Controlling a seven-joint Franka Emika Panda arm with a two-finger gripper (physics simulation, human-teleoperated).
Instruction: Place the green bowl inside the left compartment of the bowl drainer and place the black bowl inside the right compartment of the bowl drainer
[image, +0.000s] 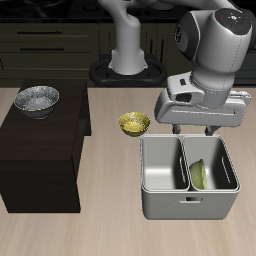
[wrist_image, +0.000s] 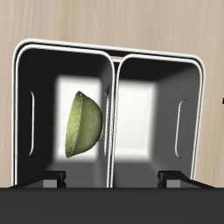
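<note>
The green bowl (image: 200, 175) is inside the bowl drainer (image: 186, 206). It sits in one of the two wells, the one at about 3 o'clock from the drainer's middle wall in the exterior view. It does not lie flat. It stands up on its edge and leans on the middle wall, as the wrist view shows (wrist_image: 84, 124). The other well has nothing in it.

The black bowl (image: 37, 100) is well apart from the drainer, at about 10 o'clock from it. It sits right way up on top of a dark cabinet (image: 40, 160).

A small yellow bowl (image: 134, 124) sits on the wooden table (image: 60, 235), at about 11 o'clock from the drainer and near it.

The gripper (image: 200, 128) hangs above the drainer's back edge. It holds nothing. In the wrist view the two fingertips (wrist_image: 59, 178) show far apart, so its jaws are wide. The drainer (wrist_image: 157, 63) fills most of that view.
</note>
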